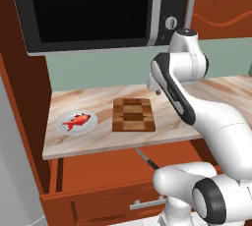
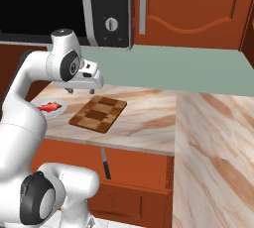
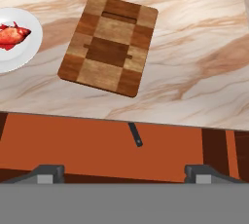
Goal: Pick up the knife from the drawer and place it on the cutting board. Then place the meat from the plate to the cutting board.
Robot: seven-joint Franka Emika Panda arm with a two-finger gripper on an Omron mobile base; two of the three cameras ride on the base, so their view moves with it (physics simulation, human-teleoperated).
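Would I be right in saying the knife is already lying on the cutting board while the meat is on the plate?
Not quite: the knife lies in the open drawer, as the hand view shows. The cutting board is bare, and the meat is indeed on the plate.

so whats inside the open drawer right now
The knife lies in the drawer, black handle showing, blade running back under the counter edge. The back of the drawer is covered by the counter, so anything there can't be seen.
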